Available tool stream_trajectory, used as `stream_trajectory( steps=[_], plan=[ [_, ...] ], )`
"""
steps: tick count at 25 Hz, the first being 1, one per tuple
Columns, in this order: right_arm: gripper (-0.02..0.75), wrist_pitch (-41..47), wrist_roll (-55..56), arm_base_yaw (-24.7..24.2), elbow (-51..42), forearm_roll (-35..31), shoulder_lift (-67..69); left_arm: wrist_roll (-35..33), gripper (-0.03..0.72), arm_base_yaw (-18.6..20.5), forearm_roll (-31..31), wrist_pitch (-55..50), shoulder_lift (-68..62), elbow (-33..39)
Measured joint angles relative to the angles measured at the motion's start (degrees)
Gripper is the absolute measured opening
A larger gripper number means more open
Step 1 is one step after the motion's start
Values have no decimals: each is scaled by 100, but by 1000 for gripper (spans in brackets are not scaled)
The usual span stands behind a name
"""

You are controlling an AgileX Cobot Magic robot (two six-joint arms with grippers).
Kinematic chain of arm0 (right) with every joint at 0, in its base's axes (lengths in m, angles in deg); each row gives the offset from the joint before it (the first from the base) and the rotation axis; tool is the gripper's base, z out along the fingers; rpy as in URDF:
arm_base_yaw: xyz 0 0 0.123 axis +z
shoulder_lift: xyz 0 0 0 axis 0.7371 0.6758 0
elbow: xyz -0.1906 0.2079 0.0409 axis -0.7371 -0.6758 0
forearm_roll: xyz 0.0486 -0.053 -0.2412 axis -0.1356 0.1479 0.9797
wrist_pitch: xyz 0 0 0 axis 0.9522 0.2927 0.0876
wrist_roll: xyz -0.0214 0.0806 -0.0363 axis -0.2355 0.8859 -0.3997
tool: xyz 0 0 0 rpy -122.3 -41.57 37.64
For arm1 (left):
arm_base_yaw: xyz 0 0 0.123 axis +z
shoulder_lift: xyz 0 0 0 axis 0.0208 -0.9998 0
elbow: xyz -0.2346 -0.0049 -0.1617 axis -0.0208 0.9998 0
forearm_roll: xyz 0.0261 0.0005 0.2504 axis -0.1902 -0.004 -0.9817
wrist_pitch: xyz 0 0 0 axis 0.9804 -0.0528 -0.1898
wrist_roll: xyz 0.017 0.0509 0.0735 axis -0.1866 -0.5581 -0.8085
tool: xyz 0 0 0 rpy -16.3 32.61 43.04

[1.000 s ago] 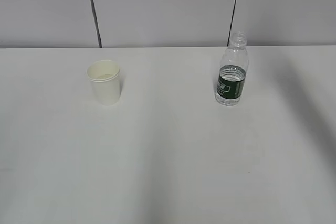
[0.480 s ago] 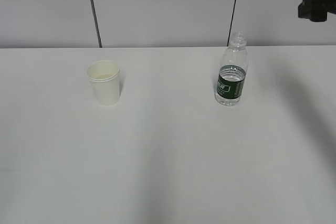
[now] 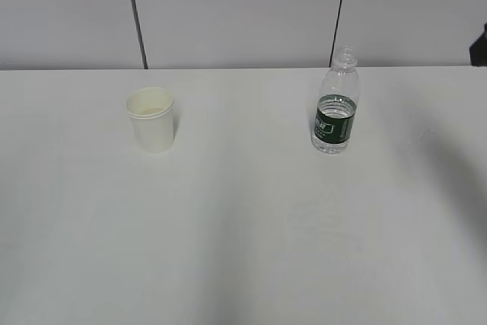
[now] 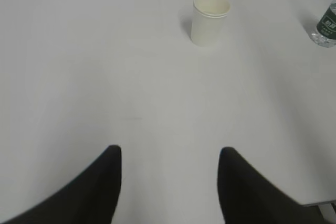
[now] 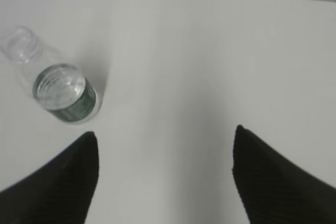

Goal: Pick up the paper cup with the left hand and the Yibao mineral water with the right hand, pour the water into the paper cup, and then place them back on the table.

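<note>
The paper cup (image 3: 152,119) stands upright on the white table (image 3: 243,226), left of centre; it also shows far ahead in the left wrist view (image 4: 210,18). The Yibao mineral water (image 3: 335,103) stands upright to the right, uncapped, and shows in the right wrist view (image 5: 60,92) from above, and at the left wrist view's right edge (image 4: 326,24). My left gripper (image 4: 169,153) is open and empty, well short of the cup. My right gripper (image 5: 165,135) is open and empty, the bottle up-left of its left finger. A bit of the right arm (image 3: 480,47) shows at the exterior view's right edge.
A grey panelled wall (image 3: 243,13) with dark vertical seams runs behind the table's far edge. The table's near right edge (image 4: 320,203) shows in the left wrist view.
The right arm's dark part at the upper right has dropped and slid right, now nearly out of the exterior view. The cup and bottle have not moved.
</note>
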Motion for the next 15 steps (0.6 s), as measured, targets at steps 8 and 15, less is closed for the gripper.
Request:
stream_trajectory(
  steps=[8,15],
  plan=[
    [585,1184,-20,0,-622,296,-1383,0,370,0,0,0,0,0],
    [585,1894,52,0,-1090,200,-2741,0,370,0,0,0,0,0]
  ],
)
